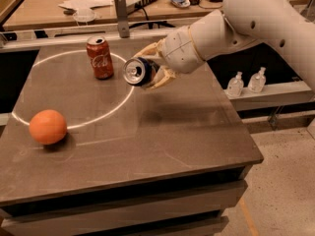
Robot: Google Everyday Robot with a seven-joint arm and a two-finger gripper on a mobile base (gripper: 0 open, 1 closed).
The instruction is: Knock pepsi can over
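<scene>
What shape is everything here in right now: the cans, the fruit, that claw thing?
pepsi can: on its side, silver top facing the camera, held above the table.
gripper: shut around the pepsi can, over the table's far half.
red cola can: upright, left of the gripper, not touching it.
orange: resting on the table's left side.
small bottles: upright, beyond the table's right edge.

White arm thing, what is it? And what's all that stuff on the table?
It is a robot arm. One camera looks down on a dark table from a bit above. At the arm's end is its gripper, a hand with two fingers. They are closed on a blue pepsi can, holding it sideways, silver top towards us. On the table a red cola can stands upright, an orange ball or fruit lies near the left edge, and a white ring is marked.
</scene>
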